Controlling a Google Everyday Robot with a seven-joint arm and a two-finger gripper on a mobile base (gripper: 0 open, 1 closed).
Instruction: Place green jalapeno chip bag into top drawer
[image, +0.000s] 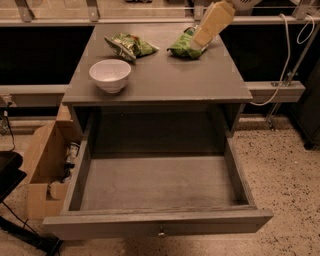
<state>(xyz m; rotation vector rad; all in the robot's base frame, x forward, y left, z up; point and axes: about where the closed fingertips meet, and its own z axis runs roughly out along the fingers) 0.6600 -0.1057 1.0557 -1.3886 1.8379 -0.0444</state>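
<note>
The green jalapeno chip bag (130, 45) lies crumpled at the back of the grey table top, left of centre, just behind the bowl. The top drawer (160, 222) is pulled fully out toward me and holds nothing; its small round knob (161, 233) shows on the front panel. My gripper (201, 39), at the end of a beige arm reaching down from the upper right, hangs over the back right of the table. It is above the other green bag and to the right of the jalapeno bag.
A white bowl (110, 75) stands on the table's left front. A flatter green bag (182, 47) lies at the back right, partly behind my arm. An open cardboard box (45, 170) sits on the floor left of the drawer. A white cable (282, 65) hangs at the right.
</note>
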